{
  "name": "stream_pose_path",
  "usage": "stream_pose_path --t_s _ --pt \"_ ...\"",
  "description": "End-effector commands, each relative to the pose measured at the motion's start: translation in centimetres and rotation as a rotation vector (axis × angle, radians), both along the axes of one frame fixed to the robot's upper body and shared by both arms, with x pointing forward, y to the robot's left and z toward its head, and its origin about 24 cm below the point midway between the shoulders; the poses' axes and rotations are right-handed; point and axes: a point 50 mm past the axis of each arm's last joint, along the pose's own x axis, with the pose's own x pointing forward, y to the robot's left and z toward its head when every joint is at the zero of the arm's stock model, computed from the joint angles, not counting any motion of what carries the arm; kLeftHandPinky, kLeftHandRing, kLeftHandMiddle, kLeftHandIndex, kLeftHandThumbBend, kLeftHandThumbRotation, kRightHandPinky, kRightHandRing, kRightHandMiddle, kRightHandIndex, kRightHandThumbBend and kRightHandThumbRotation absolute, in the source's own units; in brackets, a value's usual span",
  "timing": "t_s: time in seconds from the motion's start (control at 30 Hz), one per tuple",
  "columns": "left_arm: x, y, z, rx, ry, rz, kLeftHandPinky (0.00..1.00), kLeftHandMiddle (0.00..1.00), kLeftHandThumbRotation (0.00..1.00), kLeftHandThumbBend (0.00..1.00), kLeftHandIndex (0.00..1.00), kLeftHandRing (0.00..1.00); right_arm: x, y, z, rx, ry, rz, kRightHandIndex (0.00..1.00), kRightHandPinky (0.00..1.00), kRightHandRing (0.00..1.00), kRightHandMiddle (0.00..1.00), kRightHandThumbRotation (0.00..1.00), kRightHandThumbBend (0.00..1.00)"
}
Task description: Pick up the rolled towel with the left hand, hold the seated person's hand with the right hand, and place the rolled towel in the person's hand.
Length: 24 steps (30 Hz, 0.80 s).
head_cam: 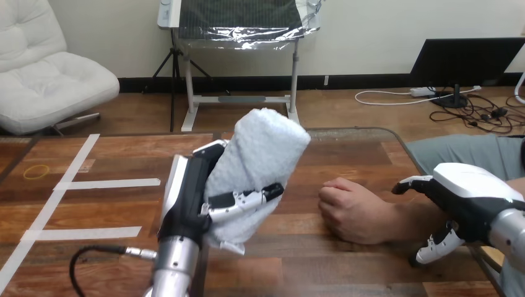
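Partly hidden by my clasping left hand (186, 201), rolled towel (266, 148) runs upright, top leaning right; right hand (470, 192) grip: none.

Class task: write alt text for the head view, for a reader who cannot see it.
The robot's left hand grips a white rolled terry towel above the wooden table. The person's hand rests fisted on the table, with the robot's right hand over its wrist.

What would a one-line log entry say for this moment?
left hand: holding rolled towel | right hand: beside person's forearm, gripping nothing | person's hand: closed, on table
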Motion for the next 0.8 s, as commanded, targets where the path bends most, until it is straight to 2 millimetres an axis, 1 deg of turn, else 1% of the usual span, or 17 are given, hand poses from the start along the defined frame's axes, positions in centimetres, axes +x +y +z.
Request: stream_pose_path --t_s 0.0,0.37,0.57,0.77 --pt "2.7 -0.3 2.2 0.014 -0.079 0.001 0.33 0.41 0.07 0.61 0.51 0.37 1.6 0.2 2.2 -0.073 -0.05 0.025 0.87 0.9 0.94 0.93 0.06 0.75" --pt "3.9 -0.9 2.2 0.023 -0.065 -0.003 0.3 0.4 0.06 0.62 0.5 0.35 2.1 0.1 1.8 -0.113 -0.025 0.021 0.88 0.91 0.94 0.94 0.11 0.74" --pt "4.2 -1.3 2.4 0.02 -0.065 -0.005 0.31 0.4 0.06 0.62 0.5 0.36 2.4 0.1 1.6 -0.147 -0.018 0.018 0.88 0.9 0.94 0.94 0.15 0.74" --pt "4.3 -1.5 2.6 0.021 -0.066 -0.01 0.32 0.39 0.06 0.63 0.49 0.36 2.7 0.0 1.3 -0.167 -0.013 0.008 0.88 0.9 0.94 0.94 0.16 0.73"
